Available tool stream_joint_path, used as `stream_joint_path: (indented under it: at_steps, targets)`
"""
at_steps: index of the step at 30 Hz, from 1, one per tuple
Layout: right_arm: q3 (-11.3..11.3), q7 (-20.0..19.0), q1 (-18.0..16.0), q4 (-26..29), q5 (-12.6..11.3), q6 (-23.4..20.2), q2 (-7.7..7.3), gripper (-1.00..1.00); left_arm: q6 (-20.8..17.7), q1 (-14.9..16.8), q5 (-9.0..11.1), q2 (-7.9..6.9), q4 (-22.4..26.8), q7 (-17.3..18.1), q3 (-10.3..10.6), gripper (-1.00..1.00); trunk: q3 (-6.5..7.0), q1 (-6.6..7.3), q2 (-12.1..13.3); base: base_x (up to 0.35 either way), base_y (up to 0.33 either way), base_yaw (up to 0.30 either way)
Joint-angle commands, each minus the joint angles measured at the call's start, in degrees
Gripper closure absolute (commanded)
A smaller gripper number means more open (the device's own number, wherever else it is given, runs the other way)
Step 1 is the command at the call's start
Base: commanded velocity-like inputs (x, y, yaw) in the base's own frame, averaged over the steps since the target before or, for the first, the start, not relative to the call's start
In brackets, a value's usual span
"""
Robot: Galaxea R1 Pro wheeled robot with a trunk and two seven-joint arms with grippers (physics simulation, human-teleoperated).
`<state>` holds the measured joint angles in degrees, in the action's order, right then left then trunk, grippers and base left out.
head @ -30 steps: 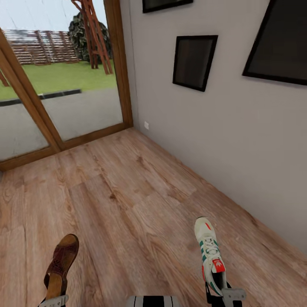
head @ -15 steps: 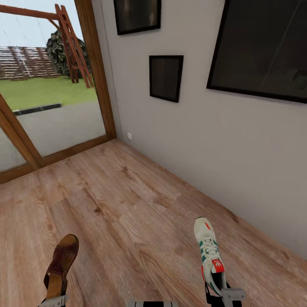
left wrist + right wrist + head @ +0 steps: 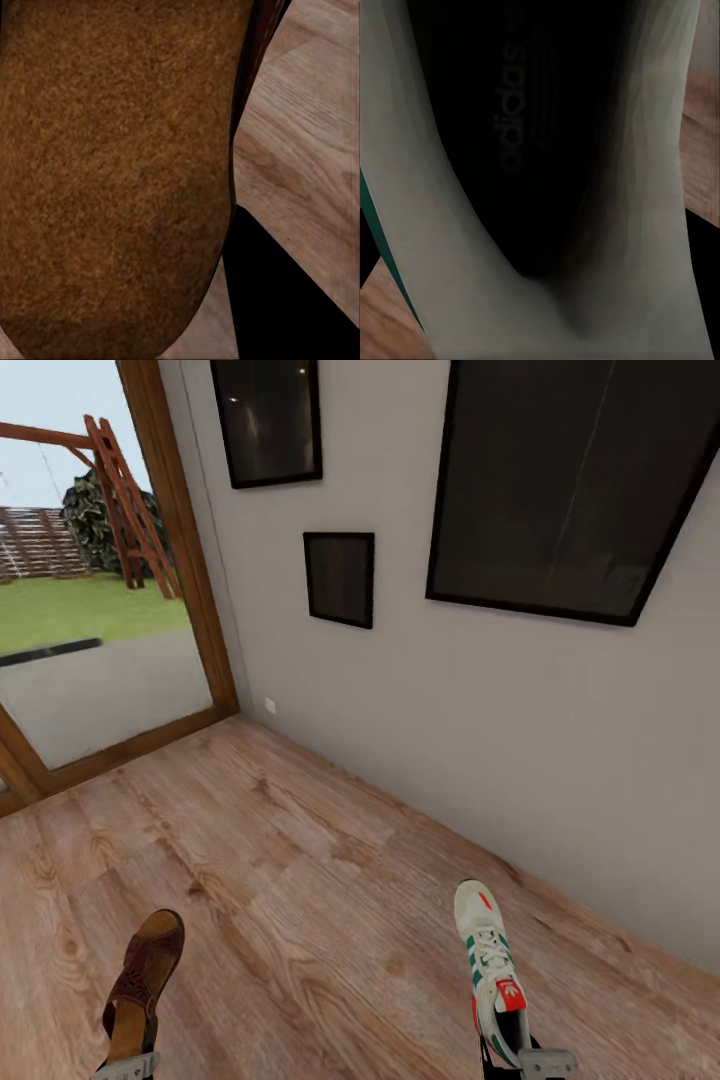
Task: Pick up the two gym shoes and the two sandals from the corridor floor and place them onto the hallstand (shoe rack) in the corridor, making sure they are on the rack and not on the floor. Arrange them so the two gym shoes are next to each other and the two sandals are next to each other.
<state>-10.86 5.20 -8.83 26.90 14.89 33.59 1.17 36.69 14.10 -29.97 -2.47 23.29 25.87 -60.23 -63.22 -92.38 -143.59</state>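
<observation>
Mid-carry: left gripper (image 3: 125, 1068) clamps a brown sandal (image 3: 140, 985), right gripper (image 3: 520, 1060) a gym shoe (image 3: 490, 970), both above the corridor floor (image 3: 300, 880); hallstand not in sight; nothing racked yet, judging by this.

Brown sandal (image 3: 143, 985), tan insole; cream gym shoe (image 3: 489, 970), green stripes, red label; light brown wood-grain floor (image 3: 300, 880).

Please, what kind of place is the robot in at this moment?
Probably a home corridor or entrance hall: wood-plank floor, a light wall with dark framed pictures, and a wood-framed glass door facing a lawn.
</observation>
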Motion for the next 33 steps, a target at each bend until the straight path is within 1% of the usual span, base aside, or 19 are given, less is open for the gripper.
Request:
stream_joint_path:
  at_steps: [1,12,20,27,28,33]
  targets:
    - [-0.30,0.25,-0.05,-0.23,0.58,0.16,0.06,1.00,0.23,0.06,-0.44,0.01,0.00,0.41,-0.50,1.00,0.25,0.03,0.00,0.000,0.000,-0.241]
    - [-0.30,0.25,-0.05,-0.56,0.58,0.16,0.06,1.00,0.23,0.06,-0.44,0.01,0.00,0.41,-0.50,1.00,3.39,0.32,0.15,0.000,0.000,-0.236]
    - [-0.43,0.25,-0.05,-0.53,0.58,0.22,0.13,1.00,0.23,0.06,-0.44,0.01,0.00,0.41,-0.50,1.00,5.24,0.52,0.25,0.000,0.000,-0.059]
    - [-0.48,0.25,-0.05,-0.53,0.58,0.16,0.14,1.00,0.23,0.06,-0.38,0.01,0.00,0.41,-0.50,1.00,6.79,0.71,0.35,0.000,0.000,-0.233]
    - [-0.48,0.25,-0.05,-0.53,0.58,0.16,0.14,1.00,0.23,0.06,-0.37,0.01,0.00,0.41,-0.50,1.00,6.97,0.93,0.75,0.000,0.000,-0.262]
    - [-0.56,0.25,-0.05,-0.53,0.58,0.16,0.11,1.00,0.29,0.06,-0.46,0.10,-0.08,0.48,-0.50,1.00,6.97,0.93,0.75,0.000,0.000,-0.267]
